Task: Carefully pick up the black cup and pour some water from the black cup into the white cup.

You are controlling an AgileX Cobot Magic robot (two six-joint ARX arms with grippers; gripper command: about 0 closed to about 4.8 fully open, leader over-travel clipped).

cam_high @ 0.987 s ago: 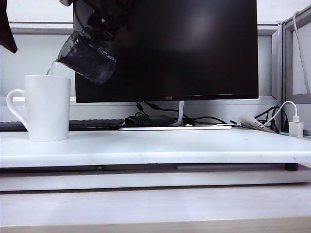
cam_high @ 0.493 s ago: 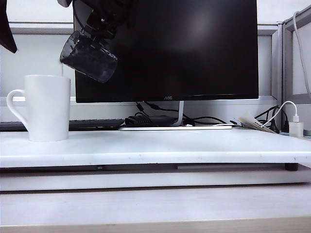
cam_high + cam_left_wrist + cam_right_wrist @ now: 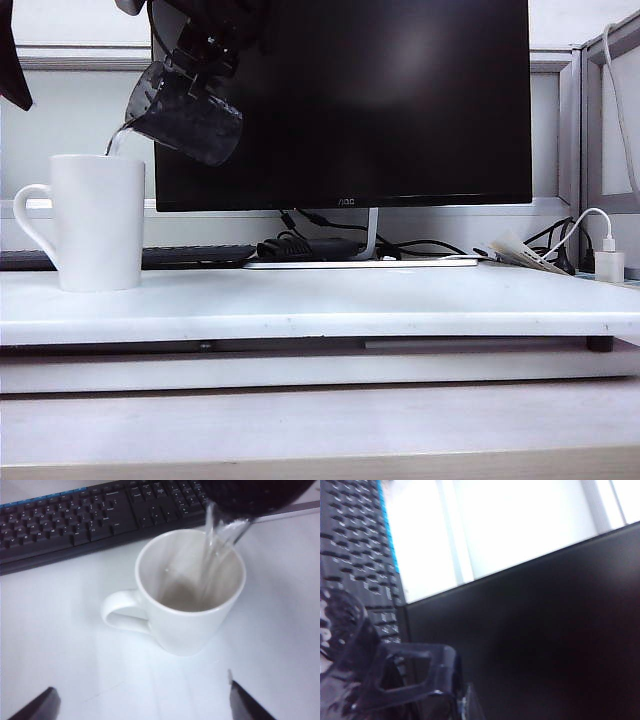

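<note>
Black cup (image 3: 185, 112) tipped in clenched right gripper (image 3: 205, 50), water (image 3: 212, 555) streaming into white cup (image 3: 97, 222); left gripper (image 3: 142, 700) released, near. Overtilt risks splashing past rim.

On the table (image 3: 330, 300) we find the white cup (image 3: 98, 222) at the left, the black cup (image 3: 185, 108) tilted in the right gripper (image 3: 205, 45) just above and right of its rim, water (image 3: 210, 555) falling into it, a keyboard (image 3: 65, 517) and monitor (image 3: 345, 100) behind, and the left gripper (image 3: 142, 700) spread before it.
</note>
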